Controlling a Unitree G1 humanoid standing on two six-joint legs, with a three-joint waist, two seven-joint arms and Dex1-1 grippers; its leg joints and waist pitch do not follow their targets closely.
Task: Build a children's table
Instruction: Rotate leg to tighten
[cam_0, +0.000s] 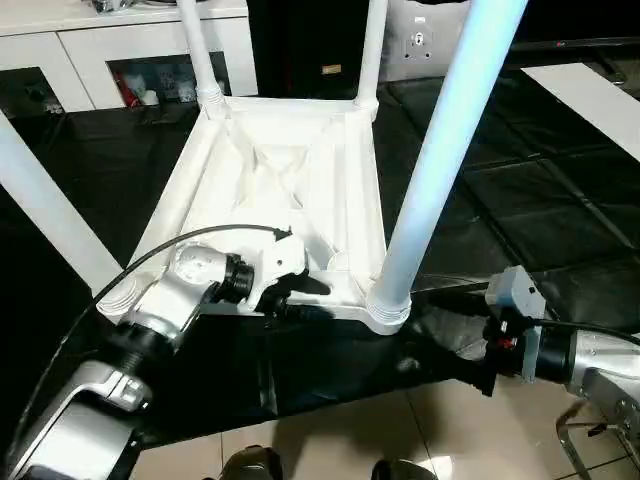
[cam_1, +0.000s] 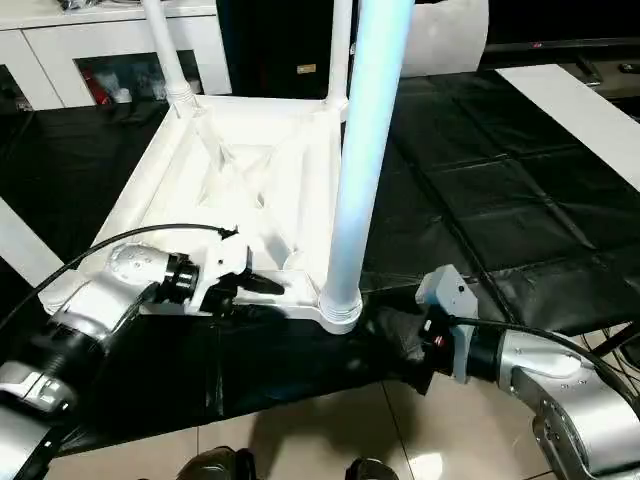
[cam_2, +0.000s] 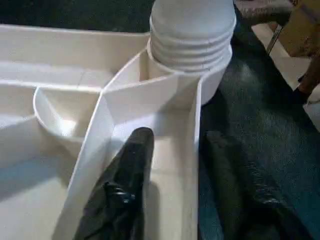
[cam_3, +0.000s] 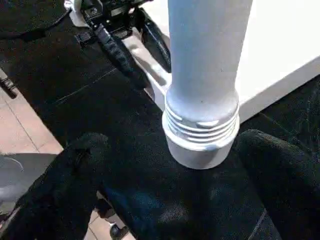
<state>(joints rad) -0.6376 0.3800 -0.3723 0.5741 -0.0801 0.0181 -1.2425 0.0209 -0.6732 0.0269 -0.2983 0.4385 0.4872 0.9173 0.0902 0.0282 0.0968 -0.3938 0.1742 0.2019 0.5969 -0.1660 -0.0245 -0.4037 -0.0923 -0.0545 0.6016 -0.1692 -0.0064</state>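
White moulded plastic, the upturned tabletop (cam_0: 290, 190) fills the centre of the frame on a black mat (cam_0: 520, 210), its legs (cam_0: 440, 160) standing up from the corner sockets; it looks light, stiff and slick.

At lower left the left gripper (cam_0: 300, 297) straddles the near rim wall (cam_2: 192, 165), jaws either side, a sensible hold. At lower right the right gripper (cam_3: 170, 165) has jaws spread around the near-right socket (cam_3: 200, 135).

Smooth, perhaps plastic tabletop (cam_0: 300, 160)

White tabletop (cam_0: 290, 170) w/ 4 white legs (cam_0: 440, 150), black mat (cam_0: 520, 200), black fingers (cam_2: 120, 195).
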